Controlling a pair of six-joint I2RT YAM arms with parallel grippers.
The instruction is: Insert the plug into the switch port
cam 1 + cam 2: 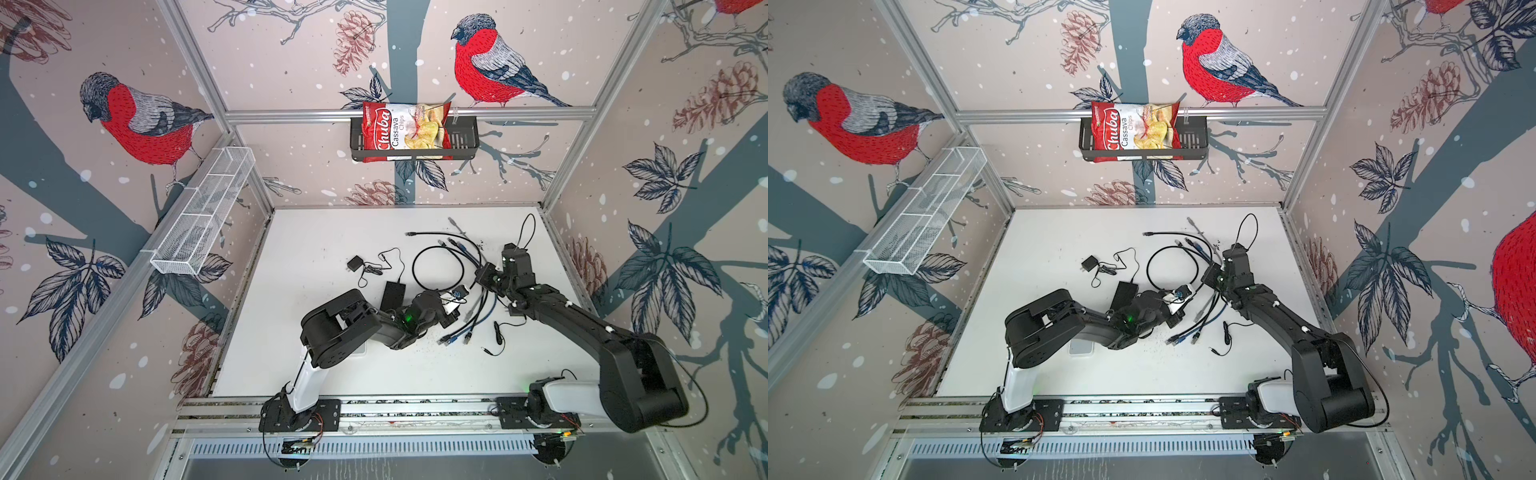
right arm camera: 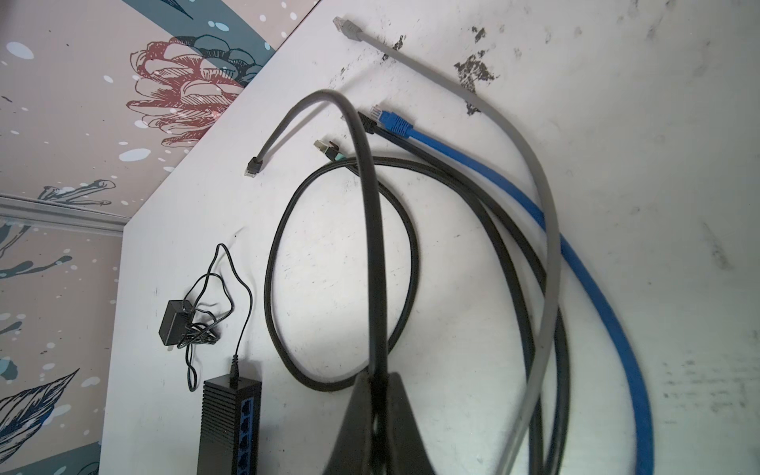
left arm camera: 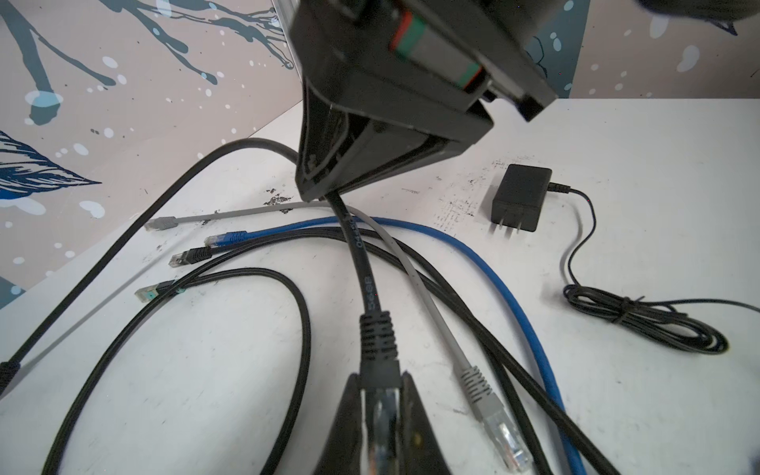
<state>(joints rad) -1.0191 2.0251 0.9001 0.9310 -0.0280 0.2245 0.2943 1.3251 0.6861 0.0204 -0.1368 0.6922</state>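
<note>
Left gripper [image 3: 380, 378] pinches the plug [image 3: 382, 415] of a black cable [image 3: 364, 279] near the switch [image 2: 230, 423]. Right gripper [image 2: 378, 376], pressed together on the same cable, sits farther from the switch. Well beyond the switch, a bag [image 1: 405, 129] in a basket [image 1: 463, 137] reads "Chuba Cassava Chips."

Black plug [image 3: 378, 370] apart from black switch [image 2: 230, 427]

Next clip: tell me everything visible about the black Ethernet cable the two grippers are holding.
The black Ethernet cable is round and rubbery-looking, with pale print on its jacket. One end has a ribbed black boot and a clear plug, pinched in the left gripper. Further along, the right gripper is shut on it, holding it off the white table. Beyond, it arches up and drops to its other plug, resting on the table.
</note>
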